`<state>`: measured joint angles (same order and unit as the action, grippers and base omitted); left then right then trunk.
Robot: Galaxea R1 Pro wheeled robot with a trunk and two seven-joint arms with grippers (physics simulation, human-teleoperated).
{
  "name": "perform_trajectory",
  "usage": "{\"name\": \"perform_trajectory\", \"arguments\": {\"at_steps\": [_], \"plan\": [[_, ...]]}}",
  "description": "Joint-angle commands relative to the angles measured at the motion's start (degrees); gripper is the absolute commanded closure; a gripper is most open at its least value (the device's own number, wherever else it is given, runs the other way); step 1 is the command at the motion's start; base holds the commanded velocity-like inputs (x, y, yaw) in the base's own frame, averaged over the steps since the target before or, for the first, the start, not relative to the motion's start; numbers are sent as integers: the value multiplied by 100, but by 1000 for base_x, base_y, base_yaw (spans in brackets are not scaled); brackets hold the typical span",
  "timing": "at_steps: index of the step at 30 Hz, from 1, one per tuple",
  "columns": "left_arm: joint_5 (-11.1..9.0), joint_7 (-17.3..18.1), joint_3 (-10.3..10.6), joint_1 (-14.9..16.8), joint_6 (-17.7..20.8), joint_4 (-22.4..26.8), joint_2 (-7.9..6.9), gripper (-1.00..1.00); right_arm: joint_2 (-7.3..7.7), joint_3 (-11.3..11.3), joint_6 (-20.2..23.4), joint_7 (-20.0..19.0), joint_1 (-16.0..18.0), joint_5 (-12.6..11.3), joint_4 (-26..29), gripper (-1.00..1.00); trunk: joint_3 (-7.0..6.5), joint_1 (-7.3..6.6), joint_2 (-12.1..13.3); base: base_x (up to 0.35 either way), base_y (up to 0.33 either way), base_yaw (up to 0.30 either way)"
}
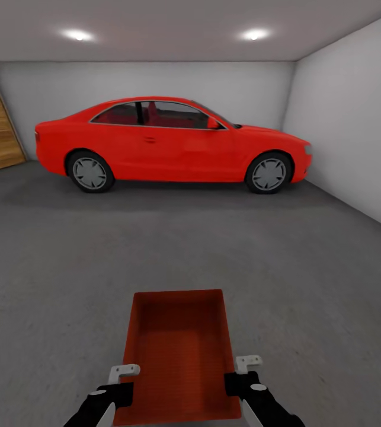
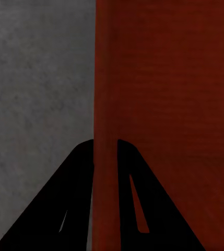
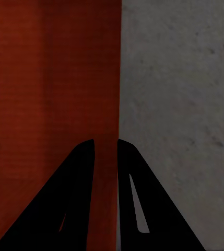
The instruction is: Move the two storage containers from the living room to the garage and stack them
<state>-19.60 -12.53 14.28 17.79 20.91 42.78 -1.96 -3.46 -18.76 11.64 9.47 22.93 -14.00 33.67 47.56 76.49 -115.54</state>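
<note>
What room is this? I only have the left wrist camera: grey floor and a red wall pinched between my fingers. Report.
Observer: The garage. A red car is parked ahead, side-on.
Operator: Check the right gripper.
Observer: The right gripper is clamped on the opposite side wall of the same bin.
Operator: Tell me what's inside the bin.
Observer: Nothing. The head view shows its bare bottom.
</note>
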Motion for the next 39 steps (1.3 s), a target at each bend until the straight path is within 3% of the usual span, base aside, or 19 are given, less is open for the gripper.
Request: {"name": "perform_trajectory", "arguments": {"at_steps": [1, 39], "plan": [[-134, -55, 49, 5, -4, 206, -6, 100, 3, -49, 22, 28, 1, -112, 0, 100, 6, 3, -2, 332, 104, -141], [-139, -52, 49, 5, 1, 212, -6, 100, 3, -49, 22, 28, 1, -112, 0, 100, 6, 3, -2, 332, 104, -241]]}}
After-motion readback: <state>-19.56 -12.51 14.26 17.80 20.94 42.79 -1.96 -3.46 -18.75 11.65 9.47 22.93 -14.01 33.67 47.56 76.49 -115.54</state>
